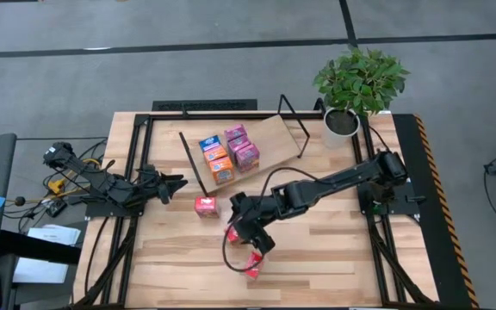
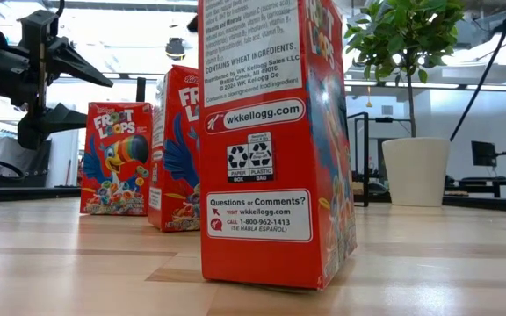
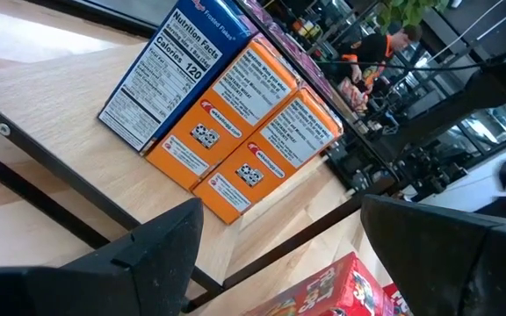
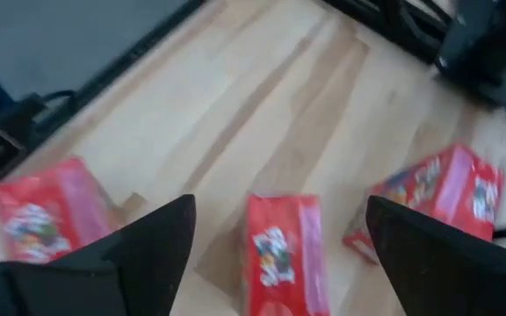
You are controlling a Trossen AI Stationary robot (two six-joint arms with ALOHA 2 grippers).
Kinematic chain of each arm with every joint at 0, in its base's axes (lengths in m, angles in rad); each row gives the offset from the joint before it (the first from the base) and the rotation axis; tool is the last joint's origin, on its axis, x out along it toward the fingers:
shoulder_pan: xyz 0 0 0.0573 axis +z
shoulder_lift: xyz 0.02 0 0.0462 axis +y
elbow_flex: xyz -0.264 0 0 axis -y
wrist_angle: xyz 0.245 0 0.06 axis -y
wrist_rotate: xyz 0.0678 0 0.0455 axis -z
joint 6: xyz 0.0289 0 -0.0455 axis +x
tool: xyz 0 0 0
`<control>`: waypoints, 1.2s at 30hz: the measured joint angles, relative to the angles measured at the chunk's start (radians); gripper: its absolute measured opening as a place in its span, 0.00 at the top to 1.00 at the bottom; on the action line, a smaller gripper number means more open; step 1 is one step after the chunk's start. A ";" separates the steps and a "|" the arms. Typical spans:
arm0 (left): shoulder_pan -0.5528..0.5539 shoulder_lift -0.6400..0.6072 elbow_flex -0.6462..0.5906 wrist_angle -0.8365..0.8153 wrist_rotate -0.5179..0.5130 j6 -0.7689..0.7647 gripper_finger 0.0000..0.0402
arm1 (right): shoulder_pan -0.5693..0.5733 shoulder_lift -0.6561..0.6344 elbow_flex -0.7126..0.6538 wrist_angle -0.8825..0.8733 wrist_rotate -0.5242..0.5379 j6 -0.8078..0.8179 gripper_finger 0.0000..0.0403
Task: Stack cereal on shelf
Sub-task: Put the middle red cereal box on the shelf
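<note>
Shelf (image 1: 269, 138): six cereal boxes (image 1: 229, 153) stacked | worktop (image 1: 334, 250): three red boxes (image 1: 206, 206) left | right pincer (image 1: 250, 234): fingers apart, empty, above red boxes | left pincer (image 1: 172, 187): apart, idle beside shelf

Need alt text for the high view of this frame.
The right hand hovers open above red cereal boxes on the wooden table, while blue, orange and pink boxes sit on the tilted shelf. The left hand waits open beside the shelf.
</note>
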 joint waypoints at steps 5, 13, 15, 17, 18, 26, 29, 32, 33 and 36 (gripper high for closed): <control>0.000 0.000 0.000 0.000 0.000 -0.011 0.25 | -0.027 0.001 -0.040 0.026 0.009 0.019 0.13; 0.000 0.000 0.000 0.000 0.000 -0.021 0.25 | -0.037 0.001 -0.085 0.058 0.001 0.089 0.10; 0.000 0.000 0.000 0.000 0.000 -0.021 0.25 | -0.034 0.023 -0.084 0.081 0.004 0.087 0.09; 0.000 0.000 0.000 0.000 0.000 -0.023 0.25 | -0.034 0.040 -0.088 0.076 0.005 0.089 0.09; 0.000 0.000 0.000 0.000 0.000 -0.027 0.25 | -0.035 0.041 -0.091 0.052 0.003 0.090 0.10; 0.000 0.006 0.000 0.000 0.001 -0.040 0.25 | -0.037 0.101 -0.085 0.065 0.041 0.088 0.09; 0.000 0.011 0.000 0.000 0.002 -0.040 0.25 | -0.037 0.096 -0.085 0.059 0.041 0.087 0.11; 0.000 0.020 0.000 -0.001 0.002 -0.043 0.25 | -0.040 0.096 -0.085 0.048 0.040 0.088 0.16; 0.000 0.021 0.000 0.000 0.002 -0.042 0.25 | -0.040 0.096 -0.085 0.047 0.040 0.088 0.19; 0.000 0.025 0.000 -0.001 0.001 -0.044 0.25 | -0.040 0.096 -0.085 0.048 0.040 0.087 0.26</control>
